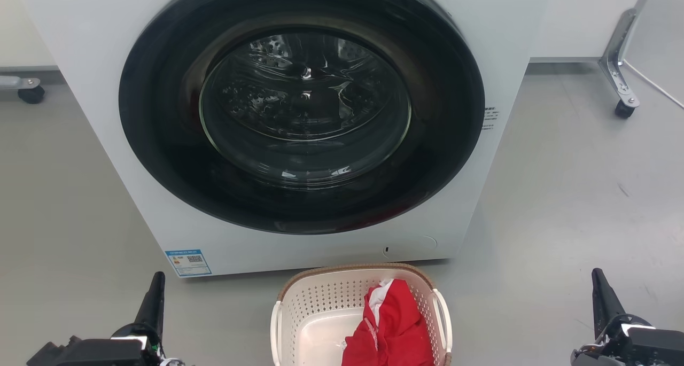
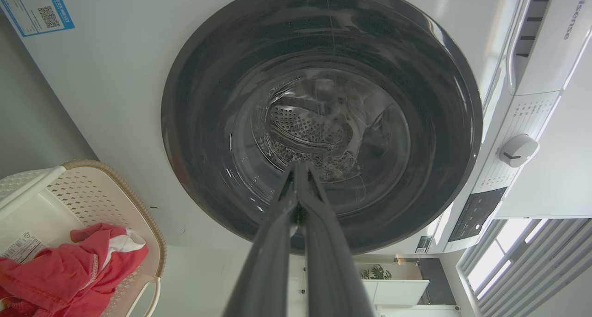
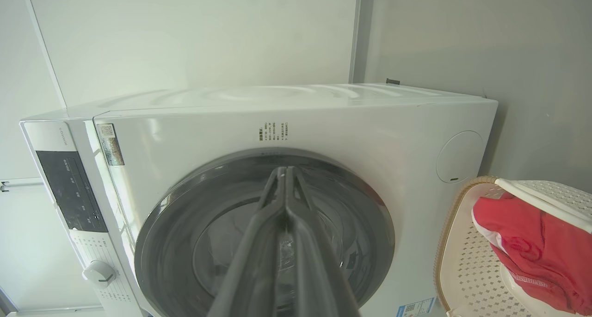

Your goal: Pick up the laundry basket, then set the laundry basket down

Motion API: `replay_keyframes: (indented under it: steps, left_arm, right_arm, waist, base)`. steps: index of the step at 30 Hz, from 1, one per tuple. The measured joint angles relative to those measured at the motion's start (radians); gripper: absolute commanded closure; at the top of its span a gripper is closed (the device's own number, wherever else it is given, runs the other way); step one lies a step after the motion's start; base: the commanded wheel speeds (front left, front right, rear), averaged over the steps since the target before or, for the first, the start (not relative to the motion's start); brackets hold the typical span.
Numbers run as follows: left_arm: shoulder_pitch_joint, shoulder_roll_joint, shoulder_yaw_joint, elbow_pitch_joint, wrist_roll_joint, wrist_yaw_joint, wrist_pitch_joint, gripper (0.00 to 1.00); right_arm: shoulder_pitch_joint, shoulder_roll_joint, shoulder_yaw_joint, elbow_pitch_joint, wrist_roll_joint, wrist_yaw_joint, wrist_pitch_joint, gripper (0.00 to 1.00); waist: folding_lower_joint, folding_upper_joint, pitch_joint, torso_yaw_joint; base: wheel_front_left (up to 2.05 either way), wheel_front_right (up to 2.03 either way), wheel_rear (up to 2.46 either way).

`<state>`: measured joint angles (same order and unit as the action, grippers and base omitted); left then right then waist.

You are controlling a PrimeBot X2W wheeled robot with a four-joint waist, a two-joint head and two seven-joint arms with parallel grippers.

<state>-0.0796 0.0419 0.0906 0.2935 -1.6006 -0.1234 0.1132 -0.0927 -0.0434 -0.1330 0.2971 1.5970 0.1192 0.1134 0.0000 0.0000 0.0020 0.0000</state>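
- The left gripper (image 1: pixel 158 277) sits at the lower left of the head view. Its two dark fingers are pressed together at the tips with nothing between them, and the left wrist view shows the same.
- The right gripper (image 1: pixel 596 274) mirrors it at the lower right, also narrowed to a point and carrying nothing.
- Both grippers are well apart from the laundry basket (image 1: pixel 315 302), one out to each side, and both point at the washing machine (image 1: pixel 267 251).
- The basket stands upright on the grey floor (image 1: pixel 561 195) between the two arms, just in front of the machine's lower panel.
- A red garment (image 1: pixel 393 323) lies inside it, heaped against the wall on the robot's right, with the bottom bare on the left.
- A basket on the floor with both arms clear fits two stages equally: one waiting to be lifted, or one already put back down. These pictures do not settle which.
- How it will likely handle:
  - The left handle (image 1: pixel 274 323) and right handle (image 1: pixel 446 318) sit on opposite sides, so an even two-sided hold should keep it level.
  - The cloth probably makes the right side a little heavier.
  - The far rim is close to the machine, whose door (image 1: pixel 304 104) is closed, so there is little room on that side.
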Motion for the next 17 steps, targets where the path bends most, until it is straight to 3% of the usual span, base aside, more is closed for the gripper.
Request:
replay_keyframes:
  steps: [17]
  left_arm:
    - [0.000,0.000,0.000,0.000,0.000,0.000,0.000,1.00]
  right_arm:
    - [0.000,0.000,0.000,0.000,0.000,0.000,0.000,1.00]
  waist:
    - [0.0000,0.0000,0.000,0.000]
  base:
    - [0.00,0.00,0.00]
